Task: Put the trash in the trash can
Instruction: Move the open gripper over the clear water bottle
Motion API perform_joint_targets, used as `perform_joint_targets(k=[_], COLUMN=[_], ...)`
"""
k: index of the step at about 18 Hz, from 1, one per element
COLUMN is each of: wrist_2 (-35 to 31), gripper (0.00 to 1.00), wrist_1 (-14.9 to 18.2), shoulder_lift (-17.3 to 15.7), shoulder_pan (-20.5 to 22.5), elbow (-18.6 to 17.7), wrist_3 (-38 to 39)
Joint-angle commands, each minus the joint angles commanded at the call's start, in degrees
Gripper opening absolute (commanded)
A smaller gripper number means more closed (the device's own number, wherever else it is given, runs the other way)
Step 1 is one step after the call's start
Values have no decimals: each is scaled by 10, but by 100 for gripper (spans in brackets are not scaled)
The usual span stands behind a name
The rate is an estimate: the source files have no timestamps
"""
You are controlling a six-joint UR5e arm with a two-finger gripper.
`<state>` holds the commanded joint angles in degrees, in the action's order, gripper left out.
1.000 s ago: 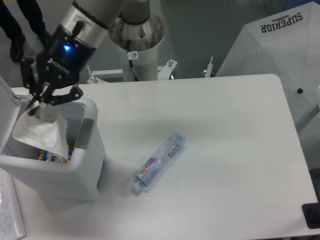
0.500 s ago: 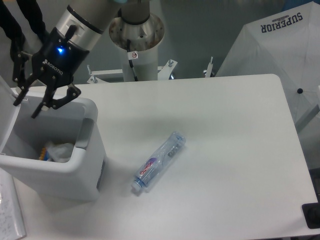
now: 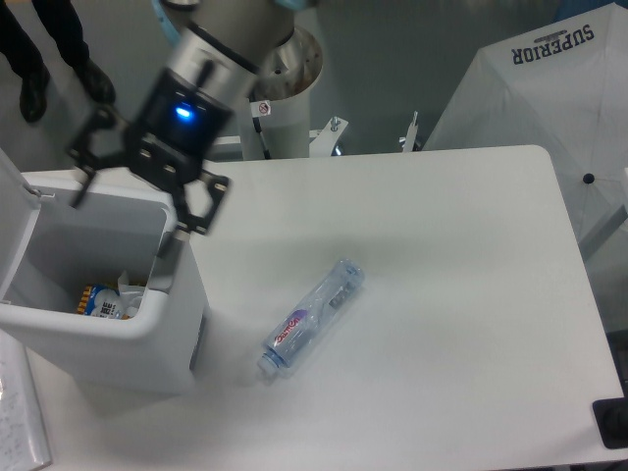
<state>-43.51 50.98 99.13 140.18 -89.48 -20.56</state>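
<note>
Bright, even overhead light fills the scene. The white table (image 3: 442, 255) shows mild glare and only soft, faint shadows beside the bottle (image 3: 312, 316) and bin (image 3: 147, 339). The gripper (image 3: 142, 191) is smeared by motion blur; everything else looks sharp.

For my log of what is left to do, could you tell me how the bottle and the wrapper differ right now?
1. The bottle lies on the table; the wrapper sits inside the bin.
2. The bottle shows in full, lying flat; the wrapper is mostly hidden by the bin wall.
3. The bottle bears a red-and-blue label; the wrapper looks plain and pale.

Both are free of the open gripper.
</note>
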Motion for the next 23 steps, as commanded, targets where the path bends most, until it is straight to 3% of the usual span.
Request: perform_joint_targets(k=[12, 20, 23], wrist_2=[-14, -125, -163], gripper=[100, 100, 100], wrist_1=[3, 6, 41], shoulder_lift=[95, 149, 176], shoulder_pan=[48, 32, 12], elbow=[8, 19, 44], wrist_3=[-90, -109, -109])
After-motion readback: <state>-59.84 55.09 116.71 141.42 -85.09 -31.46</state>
